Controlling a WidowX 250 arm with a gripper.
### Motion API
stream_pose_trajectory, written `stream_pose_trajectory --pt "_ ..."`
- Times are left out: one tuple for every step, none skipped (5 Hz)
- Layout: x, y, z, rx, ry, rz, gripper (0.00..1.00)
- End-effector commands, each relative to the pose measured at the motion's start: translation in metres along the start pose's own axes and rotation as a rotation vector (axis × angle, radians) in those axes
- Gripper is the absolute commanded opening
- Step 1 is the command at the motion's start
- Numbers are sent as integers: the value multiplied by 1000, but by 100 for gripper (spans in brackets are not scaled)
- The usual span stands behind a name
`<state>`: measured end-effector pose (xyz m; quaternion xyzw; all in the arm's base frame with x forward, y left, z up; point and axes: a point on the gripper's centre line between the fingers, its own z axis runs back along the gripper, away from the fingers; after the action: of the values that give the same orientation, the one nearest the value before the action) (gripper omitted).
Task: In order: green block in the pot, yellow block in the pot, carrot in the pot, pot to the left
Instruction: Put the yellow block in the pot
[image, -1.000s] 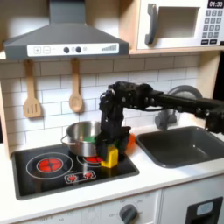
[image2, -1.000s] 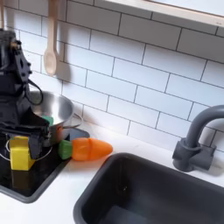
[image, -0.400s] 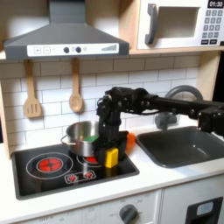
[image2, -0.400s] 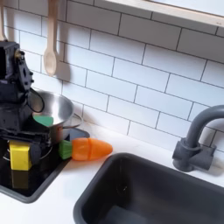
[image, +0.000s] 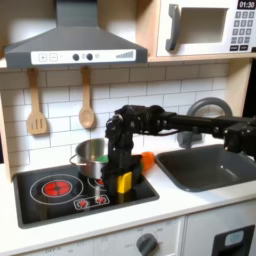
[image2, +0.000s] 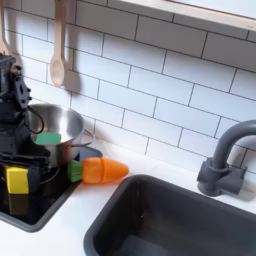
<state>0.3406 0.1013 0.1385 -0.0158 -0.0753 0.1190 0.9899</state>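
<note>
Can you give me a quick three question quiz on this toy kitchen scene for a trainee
1. True or false: the green block lies inside the pot.
2. Which lies on the counter between the pot and the sink? A) yellow block B) carrot C) wooden spoon
3. What colour is the block at the gripper, on the stovetop?

Key: 1 true. 2 B, the carrot. 3 yellow, the yellow block.

light: bright, even | shadows: soft | focus: blurry, low-resolution | glare: mild

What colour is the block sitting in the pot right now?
Green. The block inside the pot shows best in the second exterior view.
</note>
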Motion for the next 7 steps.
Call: stream_pose_trajectory --pt "3 -10 18 -32 -35 -6 0" --pt "1 -10 26 -52 -33 10 0" --pt "2 -6 57 -54 -102 33 0" --pt "4 -3 71 -49 -130 40 0" --pt "17 1 80 -52 -151 53 0" --pt "35 -2 90 -51 -183 29 0" --pt "51 -7 81 -49 -159 5 0"
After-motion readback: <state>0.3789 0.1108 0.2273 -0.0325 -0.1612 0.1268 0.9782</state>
